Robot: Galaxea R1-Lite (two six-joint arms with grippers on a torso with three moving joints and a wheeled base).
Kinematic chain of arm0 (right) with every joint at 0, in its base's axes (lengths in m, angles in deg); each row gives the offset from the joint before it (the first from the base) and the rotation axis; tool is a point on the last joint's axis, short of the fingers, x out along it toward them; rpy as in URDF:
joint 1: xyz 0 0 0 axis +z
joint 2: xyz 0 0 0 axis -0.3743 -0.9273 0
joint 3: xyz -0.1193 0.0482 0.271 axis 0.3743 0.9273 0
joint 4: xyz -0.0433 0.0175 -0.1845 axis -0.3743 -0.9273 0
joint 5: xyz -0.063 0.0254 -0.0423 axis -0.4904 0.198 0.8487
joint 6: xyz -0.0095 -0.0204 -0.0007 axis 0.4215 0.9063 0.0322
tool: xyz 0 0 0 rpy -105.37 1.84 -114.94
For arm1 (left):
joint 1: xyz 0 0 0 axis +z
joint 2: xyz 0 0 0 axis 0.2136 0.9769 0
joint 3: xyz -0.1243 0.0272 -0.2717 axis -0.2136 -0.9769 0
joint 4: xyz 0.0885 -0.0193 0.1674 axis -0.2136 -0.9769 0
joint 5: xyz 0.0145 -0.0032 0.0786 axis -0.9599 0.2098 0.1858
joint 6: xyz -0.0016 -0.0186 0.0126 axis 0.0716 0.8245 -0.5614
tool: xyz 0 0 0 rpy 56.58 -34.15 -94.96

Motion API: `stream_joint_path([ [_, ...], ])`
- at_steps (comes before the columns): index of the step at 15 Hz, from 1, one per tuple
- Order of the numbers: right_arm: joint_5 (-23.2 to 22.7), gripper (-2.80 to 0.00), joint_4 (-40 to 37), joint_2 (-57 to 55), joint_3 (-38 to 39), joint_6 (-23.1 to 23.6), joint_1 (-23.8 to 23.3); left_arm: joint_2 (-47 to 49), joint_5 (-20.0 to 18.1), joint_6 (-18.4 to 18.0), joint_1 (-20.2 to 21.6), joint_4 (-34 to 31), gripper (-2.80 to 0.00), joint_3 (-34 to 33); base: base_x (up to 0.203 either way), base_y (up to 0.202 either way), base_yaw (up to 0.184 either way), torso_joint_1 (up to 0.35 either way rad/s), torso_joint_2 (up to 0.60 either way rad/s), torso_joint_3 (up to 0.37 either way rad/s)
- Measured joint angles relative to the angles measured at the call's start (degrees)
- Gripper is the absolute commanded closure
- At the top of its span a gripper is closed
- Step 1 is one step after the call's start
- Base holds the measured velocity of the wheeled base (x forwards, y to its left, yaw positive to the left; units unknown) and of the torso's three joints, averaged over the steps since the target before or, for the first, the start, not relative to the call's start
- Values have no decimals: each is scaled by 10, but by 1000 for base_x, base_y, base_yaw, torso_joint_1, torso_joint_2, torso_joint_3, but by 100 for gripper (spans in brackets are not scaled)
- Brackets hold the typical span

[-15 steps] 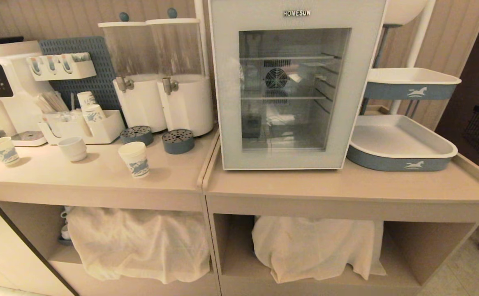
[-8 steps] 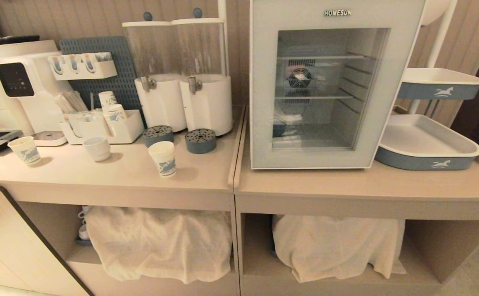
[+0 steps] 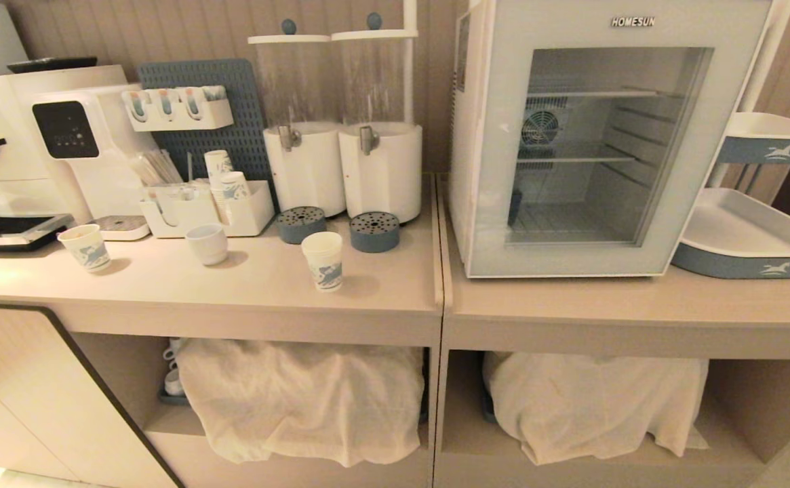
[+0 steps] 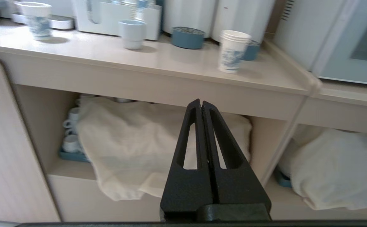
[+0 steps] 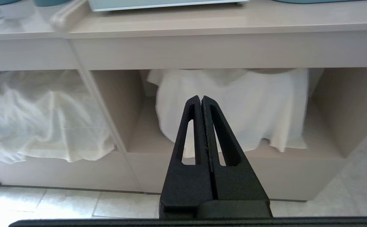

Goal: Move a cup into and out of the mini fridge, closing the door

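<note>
Standing on the desk [image 3: 245, 298]: everything named below, with the fridge [image 3: 605, 135] as the landmark.
Fridge: a white box at the right of the desk, "HOMESUN" lettering at the top of its front, vent slots on its left side.
Door [image 3: 496, 169]: shut flat against the fridge; through its glass show wire shelves and a round rear fan.
Cup [image 3: 323, 261]: upright on the desk, left of the fridge and apart from it, near the front edge, blue print facing forward; the left wrist view shows layered rims on it [image 4: 232, 50].
Dispensers [image 3: 340, 166]: two white ones with clear tanks, just left of the fridge, behind the cup; a round blue drip tray sits before each.
Mug [image 3: 207, 243]: white, farther left of the fridge than the cup.
Second cup [image 3: 85, 247]: blue-printed, farther left again, by a white machine.
Trays [image 3: 747, 237]: white with blue rims, on a stand just right of the fridge.
Shelves below: white cloths [image 3: 313, 400] cover what lies under the desk.
Left claw [image 4: 201, 105]: closed, nothing in it, held low in front of the desk's lower shelf, left of the fridge.
Right claw [image 5: 201, 101]: closed, nothing in it, low before the shelf under the fridge.
</note>
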Motion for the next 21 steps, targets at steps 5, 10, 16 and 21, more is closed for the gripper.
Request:
stream_joint_path([
  [5,0,0,0,0,0,0,0,0,0,0,0,0,0,0,0,193,1,2,2,2],
  [10,0,0,0,0,0,0,0,0,0,0,0,0,0,0,0,195,1,2,3,3],
  [16,0,0,-1,0,0,0,0,0,0,0,0,0,0,0,0,192,0,2,1,3],
  [21,0,0,0,0,0,0,0,0,0,0,0,0,0,0,0,193,1,2,3,2],
])
